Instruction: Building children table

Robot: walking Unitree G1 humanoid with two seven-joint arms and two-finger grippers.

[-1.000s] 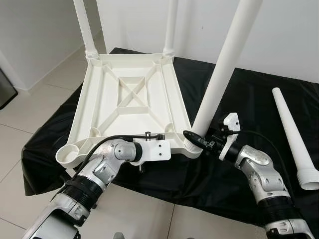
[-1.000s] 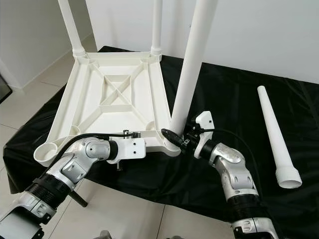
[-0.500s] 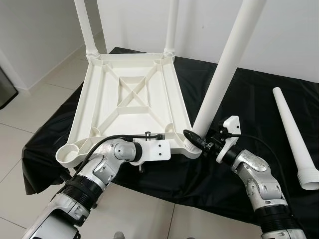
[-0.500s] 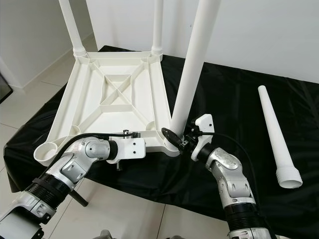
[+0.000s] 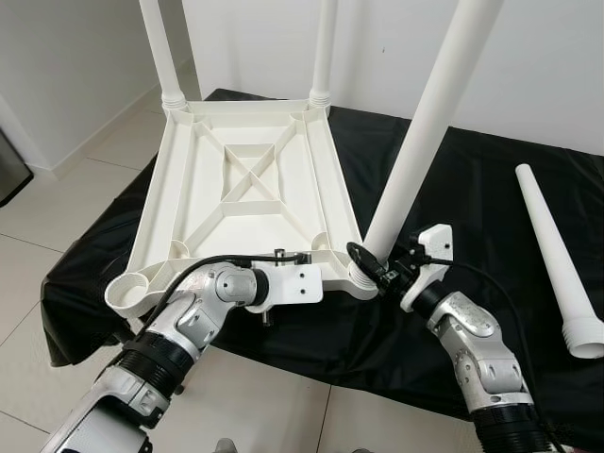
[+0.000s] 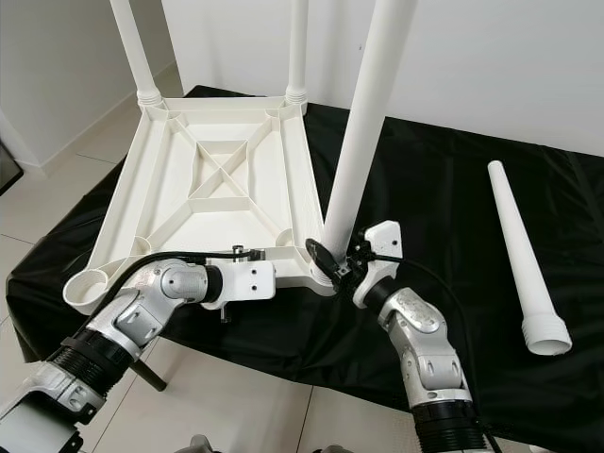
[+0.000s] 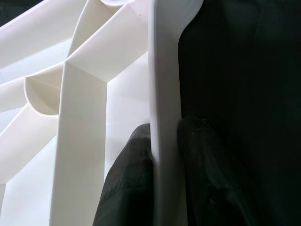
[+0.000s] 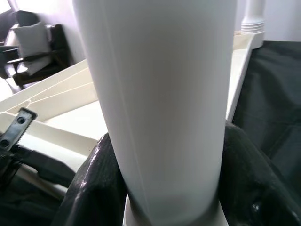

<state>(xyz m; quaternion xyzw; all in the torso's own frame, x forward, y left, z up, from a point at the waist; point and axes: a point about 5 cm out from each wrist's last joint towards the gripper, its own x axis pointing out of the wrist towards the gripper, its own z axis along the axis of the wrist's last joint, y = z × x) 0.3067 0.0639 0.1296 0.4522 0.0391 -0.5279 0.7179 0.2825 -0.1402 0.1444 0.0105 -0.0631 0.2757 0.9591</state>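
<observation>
The right gripper (image 5: 363, 260) is clamping the third leg (image 5: 415, 142) at its corner socket; the left gripper (image 7: 164, 155) is pinching the tabletop (image 5: 236, 189) rim. A tilted leg risks cross-threading.

A home: pale tiled floor (image 5: 57, 274), white walls (image 5: 566, 66), and a dark armchair (image 8: 35, 56) with a cushion (image 8: 30, 40).
</observation>
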